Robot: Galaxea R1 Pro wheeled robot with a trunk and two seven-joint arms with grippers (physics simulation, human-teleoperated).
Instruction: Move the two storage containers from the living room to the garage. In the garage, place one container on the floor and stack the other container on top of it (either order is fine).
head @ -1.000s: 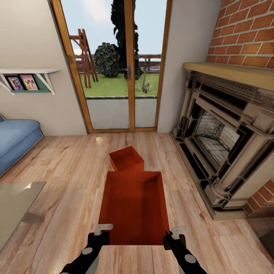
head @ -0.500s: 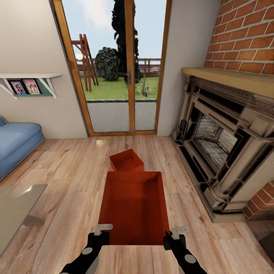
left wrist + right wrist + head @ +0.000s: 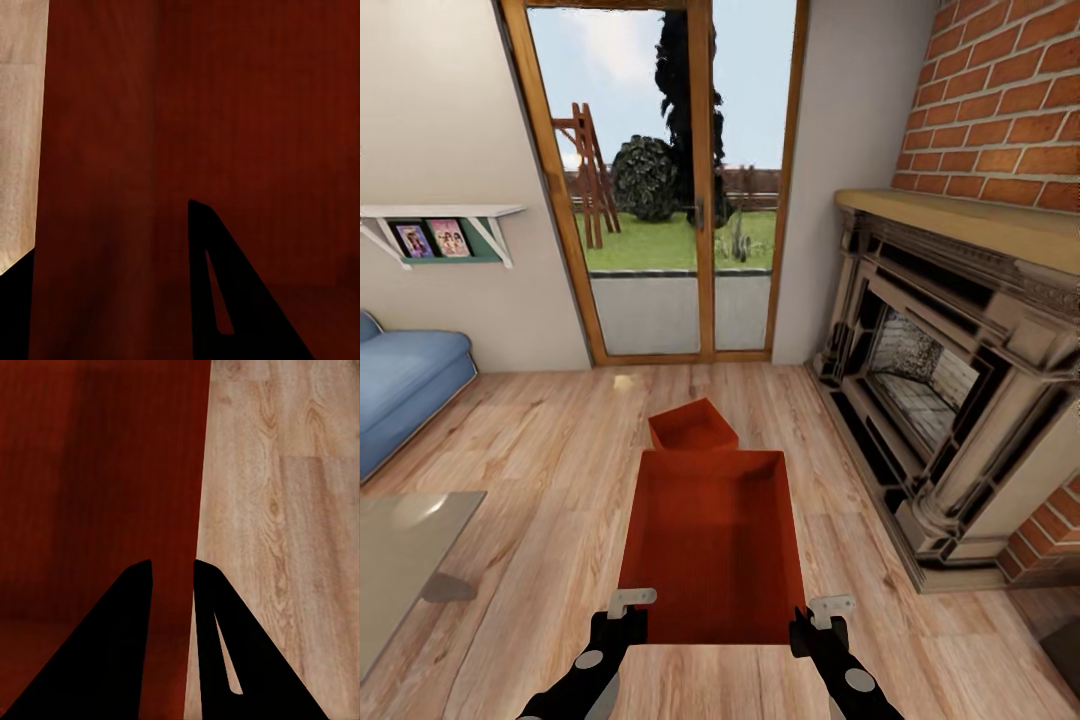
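Observation:
I hold one orange-red storage container (image 3: 710, 540) level in front of me, above the light wood plank floor (image 3: 540, 450) of the living room. My left gripper (image 3: 628, 610) is shut on its near left wall and my right gripper (image 3: 822, 615) on its near right wall. In the right wrist view the two fingers (image 3: 217, 660) straddle the thin wall of the container (image 3: 97, 472). A dark finger (image 3: 240, 315) lies against the red inner face (image 3: 225, 112) in the left wrist view. The second container (image 3: 693, 428) sits on the planks just beyond the held one, turned at an angle.
A red brick fireplace (image 3: 940, 400) runs along the right. Wood-framed glass doors (image 3: 670, 200) stand straight ahead. A blue sofa (image 3: 400, 380) and a glass table (image 3: 400, 540) are at the left, with a wall shelf (image 3: 440, 225) above them.
The whole view has shifted a little, so the camera moved. The held container and both grippers keep the same place relative to each other.

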